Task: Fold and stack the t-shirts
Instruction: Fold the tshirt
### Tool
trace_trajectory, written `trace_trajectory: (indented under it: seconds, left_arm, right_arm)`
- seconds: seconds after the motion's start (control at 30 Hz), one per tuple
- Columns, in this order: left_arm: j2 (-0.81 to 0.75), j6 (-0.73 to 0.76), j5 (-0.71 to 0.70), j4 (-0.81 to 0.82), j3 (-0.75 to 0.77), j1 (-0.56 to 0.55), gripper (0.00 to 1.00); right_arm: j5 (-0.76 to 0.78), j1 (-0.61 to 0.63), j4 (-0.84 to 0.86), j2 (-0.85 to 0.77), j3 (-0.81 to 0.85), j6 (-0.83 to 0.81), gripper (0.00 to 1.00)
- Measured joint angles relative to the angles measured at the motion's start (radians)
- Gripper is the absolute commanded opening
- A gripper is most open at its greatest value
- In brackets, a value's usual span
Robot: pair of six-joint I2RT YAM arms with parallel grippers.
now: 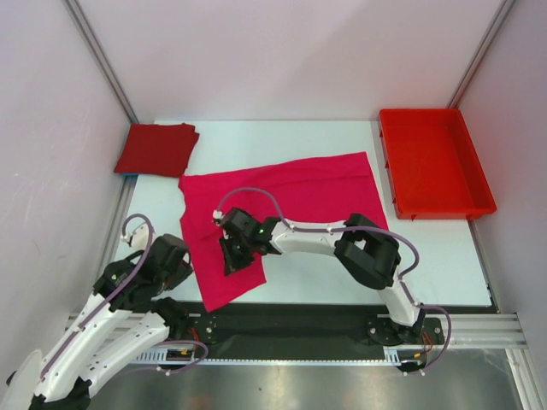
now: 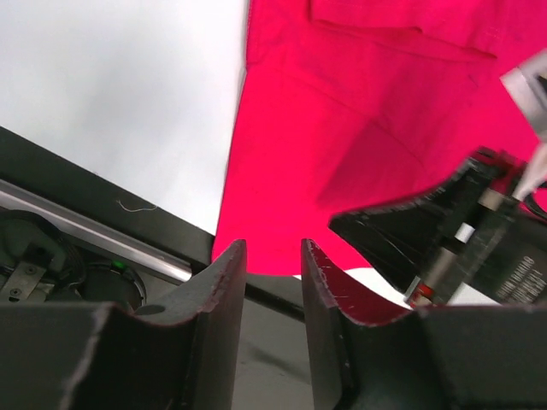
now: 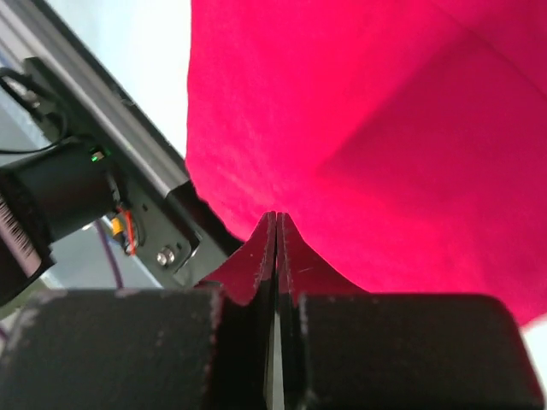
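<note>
The magenta-pink t-shirt [image 1: 299,192] lies spread across the middle of the table, with one part reaching toward the front edge. It also shows in the left wrist view [image 2: 342,128] and the right wrist view [image 3: 385,128]. The crimson t-shirt [image 1: 156,148] lies folded at the back left corner. My right gripper [image 1: 231,260] is over the pink shirt's near left part. Its jaws [image 3: 277,215] are pressed together with no cloth seen between them. My left gripper [image 1: 178,263] is just left of the pink shirt's edge. Its jaws [image 2: 272,248] stand slightly apart and empty. The right gripper's black body shows in the left wrist view [image 2: 427,231].
An empty red plastic tray [image 1: 436,162] stands at the back right. A black base rail [image 1: 291,320] runs along the table's front edge under both arms. Grey walls close in the left, back and right sides.
</note>
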Motion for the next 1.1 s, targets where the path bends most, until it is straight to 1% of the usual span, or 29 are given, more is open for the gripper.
trace_trajectory:
  seconds: [0.17, 0.2, 0.27, 0.43, 0.47, 0.5, 0.53, 0.67, 0.73, 0.93, 1.0, 1.03, 1.07, 1.1]
  left_arm:
    - [0.03, 0.009, 0.025, 0.01, -0.014, 0.0, 0.34]
    - [0.042, 0.009, 0.031, 0.014, -0.023, 0.0, 0.33]
    - [0.063, 0.015, 0.048, 0.035, -0.042, 0.0, 0.32]
    - [0.117, 0.035, 0.091, 0.099, -0.071, 0.0, 0.3]
    - [0.132, 0.041, 0.104, 0.116, -0.077, 0.0, 0.29]
    - [0.15, 0.043, 0.116, 0.135, -0.086, 0.0, 0.24]
    - [0.165, 0.043, 0.127, 0.156, -0.099, 0.0, 0.23]
    - [0.208, 0.045, 0.18, 0.233, -0.175, -0.001, 0.24]
    - [0.216, 0.039, 0.201, 0.252, -0.216, -0.001, 0.27]
    - [0.218, 0.032, 0.233, 0.311, -0.259, -0.001, 0.28]
    - [0.234, 0.032, 0.24, 0.336, -0.271, -0.001, 0.29]
    - [0.243, 0.032, 0.246, 0.352, -0.281, -0.001, 0.29]
    - [0.253, 0.032, 0.253, 0.369, -0.291, -0.001, 0.29]
    - [0.264, 0.032, 0.26, 0.383, -0.302, -0.001, 0.29]
  right_arm:
    - [0.056, 0.002, 0.004, 0.072, 0.053, -0.029, 0.0]
    - [0.07, -0.003, 0.005, 0.08, 0.056, -0.032, 0.0]
    - [0.088, -0.019, 0.005, 0.1, 0.064, -0.043, 0.0]
    - [0.069, -0.089, 0.026, 0.144, 0.115, -0.065, 0.0]
    - [0.07, -0.105, 0.027, 0.15, 0.125, -0.073, 0.0]
    - [0.071, -0.122, 0.026, 0.157, 0.137, -0.08, 0.0]
    - [0.068, -0.138, 0.026, 0.166, 0.15, -0.084, 0.0]
    - [0.055, -0.184, 0.015, 0.2, 0.204, -0.101, 0.0]
    - [0.048, -0.2, 0.011, 0.211, 0.225, -0.105, 0.0]
    - [0.037, -0.214, -0.021, 0.225, 0.256, -0.125, 0.0]
    - [0.034, -0.212, -0.031, 0.222, 0.256, -0.124, 0.05]
    - [0.029, -0.213, -0.042, 0.217, 0.256, -0.12, 0.1]
    - [0.02, -0.213, -0.058, 0.206, 0.253, -0.113, 0.23]
    - [0.013, -0.215, -0.071, 0.19, 0.243, -0.103, 0.27]
